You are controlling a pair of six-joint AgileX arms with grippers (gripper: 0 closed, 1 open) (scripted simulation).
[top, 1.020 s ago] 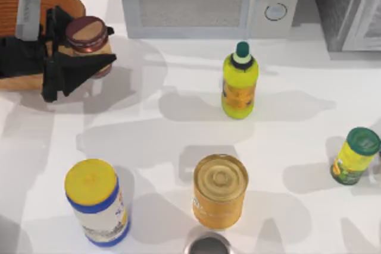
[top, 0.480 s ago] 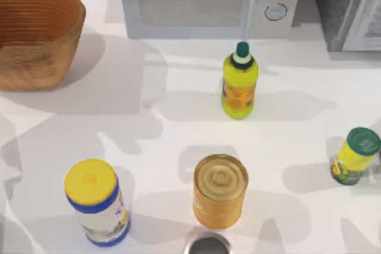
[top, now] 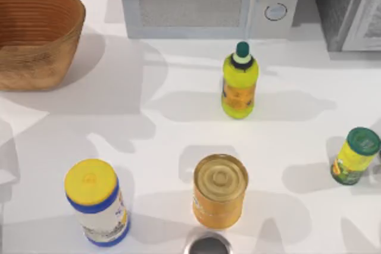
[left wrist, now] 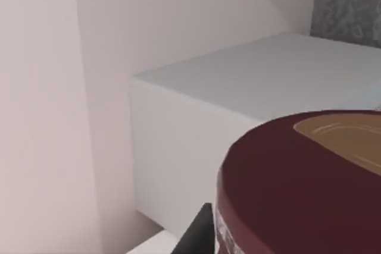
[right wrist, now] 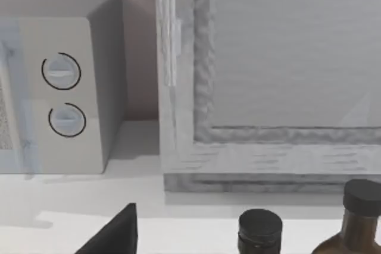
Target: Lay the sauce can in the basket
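Can point(left wrist: 303, 188) close before left wrist camera, microwave point(left wrist: 238, 123) behind; grip state cannot tell. Basket point(top: 37, 34) at table's far left. Canister point(top: 95, 201), tin point(top: 219, 191), bottle point(top: 239, 81) stand apart mid-table.

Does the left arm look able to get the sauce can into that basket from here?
Probably yes. The sauce can sits close up at the left wrist camera, apparently carried, and the basket at the table's left is open-topped with nothing over it.
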